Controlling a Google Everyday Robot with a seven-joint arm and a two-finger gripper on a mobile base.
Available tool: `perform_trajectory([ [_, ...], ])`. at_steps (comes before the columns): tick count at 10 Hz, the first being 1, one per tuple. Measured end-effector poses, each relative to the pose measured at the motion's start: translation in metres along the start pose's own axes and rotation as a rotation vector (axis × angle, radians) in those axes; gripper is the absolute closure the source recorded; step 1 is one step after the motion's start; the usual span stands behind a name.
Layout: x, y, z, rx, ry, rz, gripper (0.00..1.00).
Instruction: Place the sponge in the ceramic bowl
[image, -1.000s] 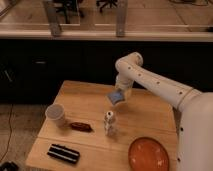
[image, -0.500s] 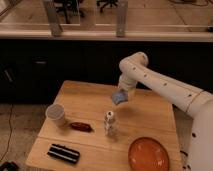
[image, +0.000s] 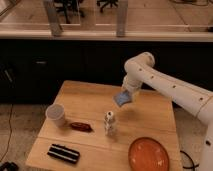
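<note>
In the camera view, I see the white arm (image: 170, 87) reaching in from the right, bent down over the far right part of the wooden table (image: 87, 97). My pincer (image: 125, 93) hangs above the table top with the sponge (image: 121, 99) clamped in it; the blue-grey pad tilts below the pincer, clear of the wood.

The ceramic bowl (image: 148, 154) sits at the near right corner. Its rim lies close to both the near edge and the right edge of the table, and I see nothing inside it. It is well apart from the sponge, towards me and a little to the right.

Between them, slightly left of the straight line, a small white bottle-like item (image: 110, 123) stands upright. The wood to the right of it, between the pincer and the bowl, is bare.

On the left side, a pale cup (image: 55, 114) stands near the left edge. A reddish-brown item (image: 80, 126) lies just beside it. A black ribbed block (image: 63, 153) lies near the near left corner, along the front edge. Behind the table runs a dark counter front (image: 60, 60).
</note>
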Motion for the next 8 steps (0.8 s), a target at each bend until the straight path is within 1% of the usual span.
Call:
perform_trajectory([
  [4, -0.007, 0.014, -0.006, 0.005, -0.002, -0.012, 0.97],
  [7, -0.01, 0.032, -0.014, 0.008, 0.0, -0.023, 0.97],
  [8, -0.014, 0.033, -0.016, 0.009, -0.003, -0.028, 0.97],
])
